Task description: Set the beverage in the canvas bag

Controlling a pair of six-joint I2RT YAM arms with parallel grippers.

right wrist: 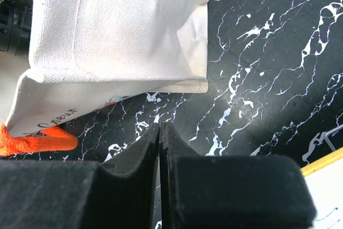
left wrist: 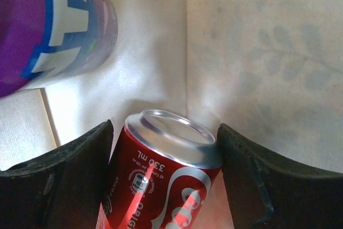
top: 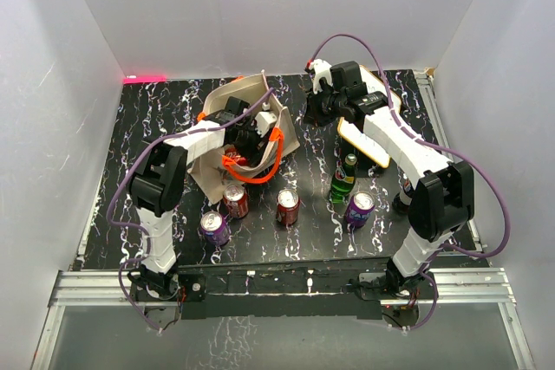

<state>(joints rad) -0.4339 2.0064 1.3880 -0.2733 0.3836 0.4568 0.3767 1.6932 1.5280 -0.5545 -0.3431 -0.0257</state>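
The beige canvas bag [top: 260,97] stands upright on the black marbled table, its mouth open upward, one orange handle at the front and one at the back. My left gripper [top: 250,138] reaches into the mouth. Inside, in the left wrist view, a red cola can [left wrist: 161,186] lies tilted against the bag's pale wall [left wrist: 257,52]. My left gripper [left wrist: 166,175] is shut on it, a pad against each side. A purple can [left wrist: 53,25] lies in the bag beside it. My right gripper [right wrist: 161,132] hangs shut and empty over the table just outside the bag's corner [right wrist: 118,25].
In front of the bag stand two red cans [top: 235,200] [top: 287,207] and a purple can [top: 214,227]. To the right are a green bottle [top: 344,179], another purple can [top: 359,209] and a dark bottle [top: 403,192]. A white, yellow-edged board [top: 364,140] lies under the right arm.
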